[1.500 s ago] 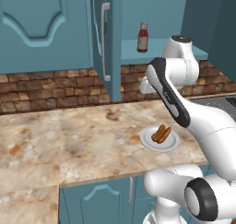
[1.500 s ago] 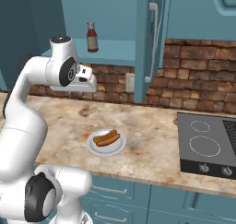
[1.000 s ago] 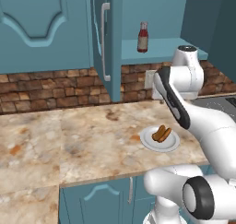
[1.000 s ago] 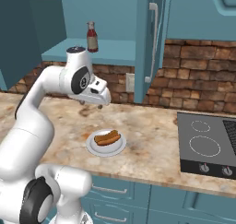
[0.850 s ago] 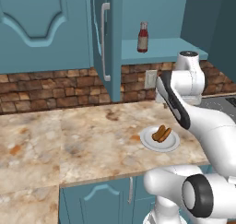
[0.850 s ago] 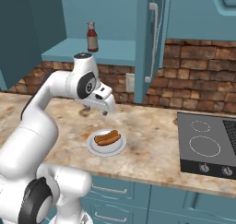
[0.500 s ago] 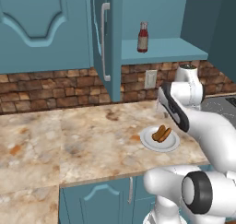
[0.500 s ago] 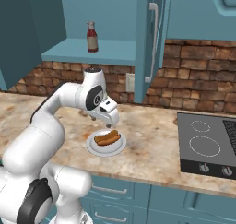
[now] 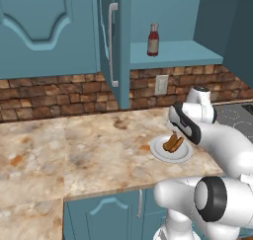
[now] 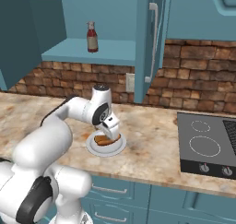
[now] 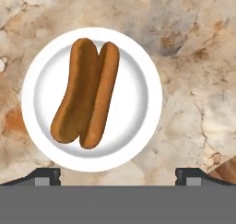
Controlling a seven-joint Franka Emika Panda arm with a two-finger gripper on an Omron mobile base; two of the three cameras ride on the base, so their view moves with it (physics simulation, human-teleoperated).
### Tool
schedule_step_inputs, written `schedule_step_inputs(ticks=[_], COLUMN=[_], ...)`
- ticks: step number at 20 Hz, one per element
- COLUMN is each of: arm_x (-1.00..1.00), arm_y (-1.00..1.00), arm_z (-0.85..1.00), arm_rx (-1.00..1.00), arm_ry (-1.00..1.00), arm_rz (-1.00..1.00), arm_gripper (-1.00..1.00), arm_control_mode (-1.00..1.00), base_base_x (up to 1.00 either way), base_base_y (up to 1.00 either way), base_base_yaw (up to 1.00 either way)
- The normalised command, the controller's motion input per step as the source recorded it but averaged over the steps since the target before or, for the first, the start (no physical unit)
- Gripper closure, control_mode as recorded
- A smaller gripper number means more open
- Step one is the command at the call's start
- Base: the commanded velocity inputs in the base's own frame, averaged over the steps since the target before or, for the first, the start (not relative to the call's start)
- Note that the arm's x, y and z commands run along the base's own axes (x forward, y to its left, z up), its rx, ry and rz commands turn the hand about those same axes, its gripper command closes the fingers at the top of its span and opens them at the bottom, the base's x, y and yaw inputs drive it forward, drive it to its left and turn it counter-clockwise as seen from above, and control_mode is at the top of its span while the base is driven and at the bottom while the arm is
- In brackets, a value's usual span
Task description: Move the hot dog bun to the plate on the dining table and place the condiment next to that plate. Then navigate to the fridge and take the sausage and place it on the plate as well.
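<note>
Bun (image 11: 85,93) first: it lies on a plain white plate (image 11: 143,126) on the marbled kitchen counter (image 9: 89,155), two rounded orange-brown lobes joined along a lengthwise split, set at a slant across the plate. The gripper (image 10: 110,134) hangs just above it, fingers (image 11: 45,176) spread wide with nothing between them, their dark tips standing either side of the plate's near edge in the hand view.

Judging by its look, the bun is light and soft, likely to dent under a hard squeeze, and its rounded sides could roll or slip out of a shallow pinch. The best hold seems to be across the two lobes near the middle of its length, one finger on each outer flank, so the hand probably needs to turn to square up with the slant. A gentle close low on the flanks should keep it from popping upward.

The ketchup bottle (image 9: 153,40) stands upright on the open teal shelf (image 9: 173,54) above, well apart from the plate.
</note>
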Motion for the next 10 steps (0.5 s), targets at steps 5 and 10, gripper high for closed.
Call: schedule_step_inputs(ticks=[5,10], arm_x=[0.24,0.37], arm_y=[0.0,0.0], arm_z=[-0.4,-0.23], arm_rx=[0.04,0.04], arm_ry=[0.0,0.0], arm_rz=[-0.13,-0.11], arm_gripper=[-1.0,-1.0], arm_control_mode=[-1.0,-1.0], base_base_x=[0.0,0.0], base_base_y=[0.0,0.0], base_base_yaw=[0.0,0.0])
